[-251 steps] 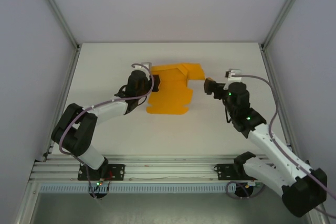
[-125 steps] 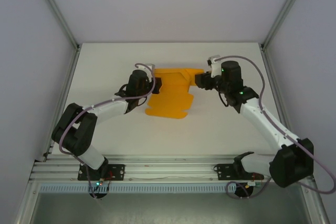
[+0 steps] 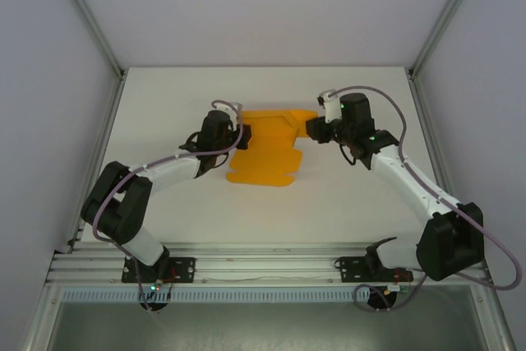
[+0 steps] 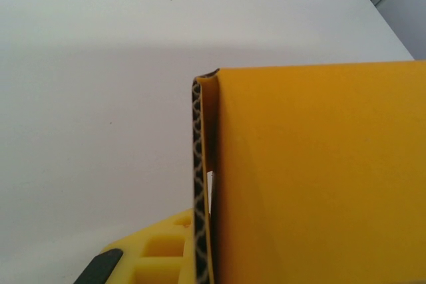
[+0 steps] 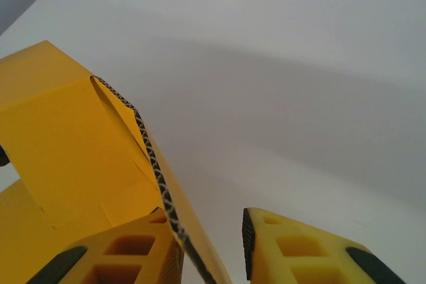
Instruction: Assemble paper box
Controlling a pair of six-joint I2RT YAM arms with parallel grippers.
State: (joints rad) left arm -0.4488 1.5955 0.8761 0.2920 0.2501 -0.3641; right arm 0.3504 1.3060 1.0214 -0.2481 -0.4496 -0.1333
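In the left wrist view, the bright orange thin card paper box [image 4: 319, 177] runs off the right and bottom edges, hiding 1 finger of the left gripper [image 4: 212, 94]. In the right wrist view, the bottom edge cuts off both yellow fingers [image 5: 299, 251] of the right gripper [image 5: 210, 231].

Overhead cam wide; wrist cams hug paper box [image 4: 319, 177].

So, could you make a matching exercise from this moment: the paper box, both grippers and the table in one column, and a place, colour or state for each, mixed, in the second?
Column one:
1 paper box
2 left gripper
3 right gripper
4 table

Column two:
A white, flat
B fingers apart, at the box's right-hand flap
C orange, partly folded
D at the box's left side

Pairs: 1-C; 2-D; 3-B; 4-A
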